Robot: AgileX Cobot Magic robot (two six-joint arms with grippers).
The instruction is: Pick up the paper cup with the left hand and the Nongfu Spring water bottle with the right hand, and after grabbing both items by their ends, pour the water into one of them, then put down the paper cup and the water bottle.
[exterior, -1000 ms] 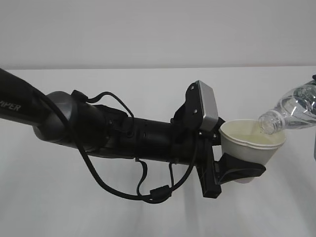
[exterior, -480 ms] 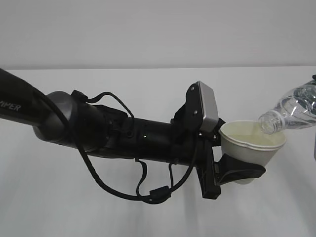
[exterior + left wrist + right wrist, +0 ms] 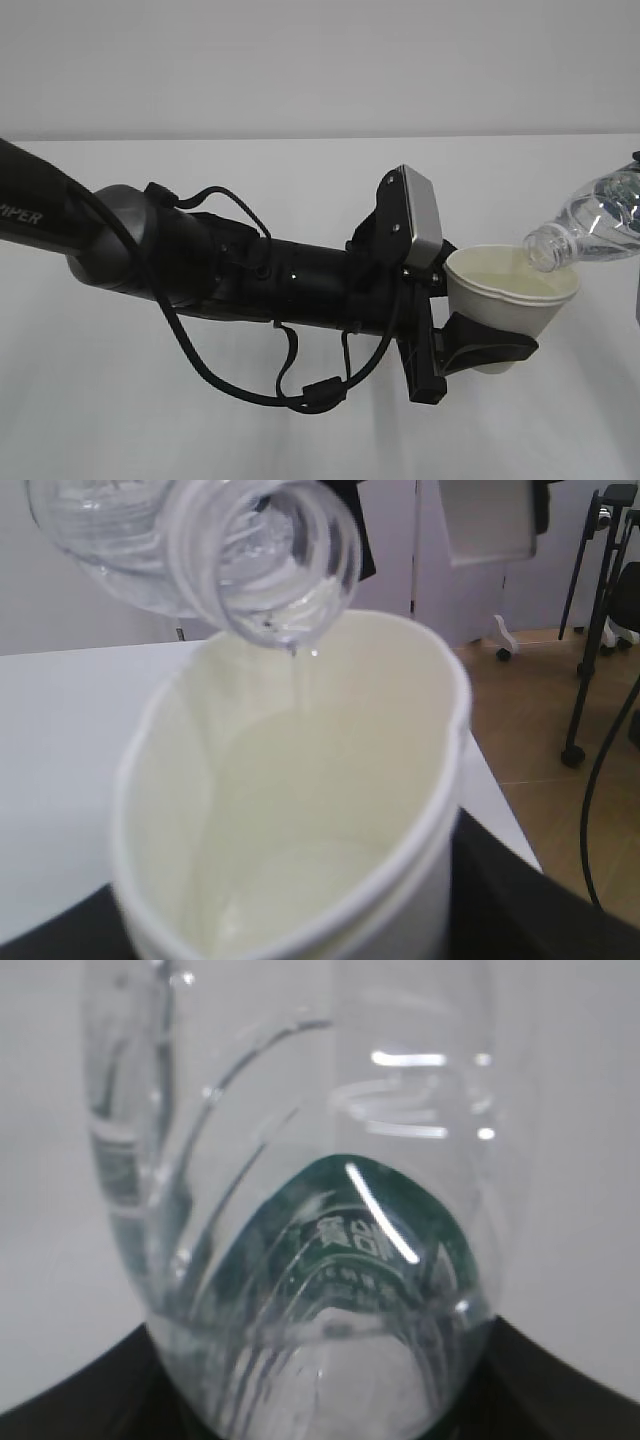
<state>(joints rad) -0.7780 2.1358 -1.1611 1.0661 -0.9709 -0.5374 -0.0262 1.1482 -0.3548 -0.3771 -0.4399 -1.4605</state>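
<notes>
Item, pouring stage: the left hand (image 3: 480, 345), black jaws clamped around the lower body of the paper cup (image 3: 508, 305), held it aloft above the white surface (image 3: 300, 440), rim up and slightly squeezed out of round. The right hand lay almost wholly beyond the exterior view's right edge; its wrist view showed dark jaws clamped on the base end of the Nongfu Spring water bottle (image 3: 310, 1260). The bottle's long axis ran from upper right down to the left, neck lowest, its open mouth (image 3: 270, 565) just over the cup's far rim. The water (image 3: 290, 870) pooled pale in the cup; drops hung at the mouth. Judged: righting the bottle means lifting the neck rightward, away from the cup.
</notes>
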